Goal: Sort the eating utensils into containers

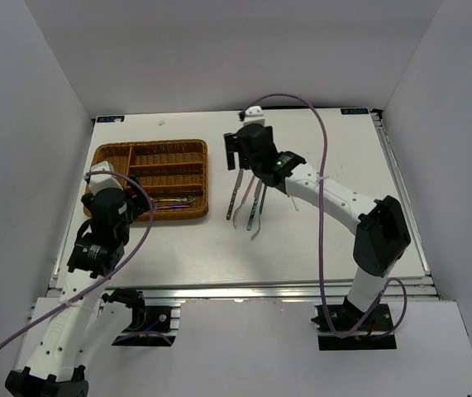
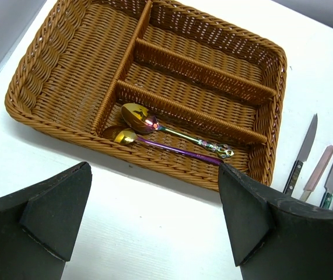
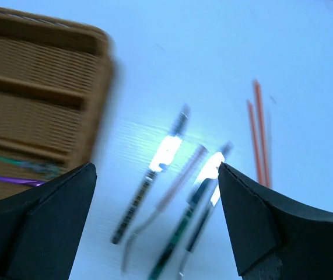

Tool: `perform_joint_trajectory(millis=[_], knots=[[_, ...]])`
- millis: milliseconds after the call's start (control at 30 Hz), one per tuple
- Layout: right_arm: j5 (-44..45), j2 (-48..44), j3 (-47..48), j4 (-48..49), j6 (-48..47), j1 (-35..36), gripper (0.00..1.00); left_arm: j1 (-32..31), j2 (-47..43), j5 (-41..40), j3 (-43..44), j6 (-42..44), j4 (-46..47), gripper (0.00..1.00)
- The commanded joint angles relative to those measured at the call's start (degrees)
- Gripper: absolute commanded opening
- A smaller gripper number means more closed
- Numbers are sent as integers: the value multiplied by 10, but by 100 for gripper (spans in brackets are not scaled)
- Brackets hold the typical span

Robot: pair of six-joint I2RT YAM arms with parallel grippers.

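Right gripper (image 3: 156, 181), jaws spread and empty, near close-packed utensils (image 3: 166, 150); two may be pinched together, or one skidded left against the wicker tray (image 3: 99, 87).

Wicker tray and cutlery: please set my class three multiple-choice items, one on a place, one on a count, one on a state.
1. Where do the knives lie?
A. In the tray
B. On the table, beside the tray
C. Between the fingers of the left tool

2. How many spoons lie in the tray?
A. None
B. Four
C. Two

3. How is the right tool?
A. Open and empty
B. Shut on a knife
C. Shut on a chopstick

Answers:
1 B: the left wrist view shows them on the white table, just outside the tray's wall.
2 C: two shiny spoons lie side by side in one long outer section, and the other sections show nothing.
3 A: in the right wrist view its fingers stand wide apart with nothing between them.
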Motion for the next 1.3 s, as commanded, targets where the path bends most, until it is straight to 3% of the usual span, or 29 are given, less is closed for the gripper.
perform_joint_trajectory(millis=[0, 233, 733, 1267], knots=[[85, 21, -32, -133, 131, -35, 87, 3, -1, 8, 3, 2, 6, 98], [-6, 45, -122, -96, 186, -95, 64, 4, 0, 12, 1, 3, 7, 98], [-43, 112, -109, -89, 233, -97, 58, 3, 7, 22, 0, 5, 9, 98], [-76, 112, -168, -86, 288, -97, 23, 3, 11, 29, 6, 4, 8, 98]])
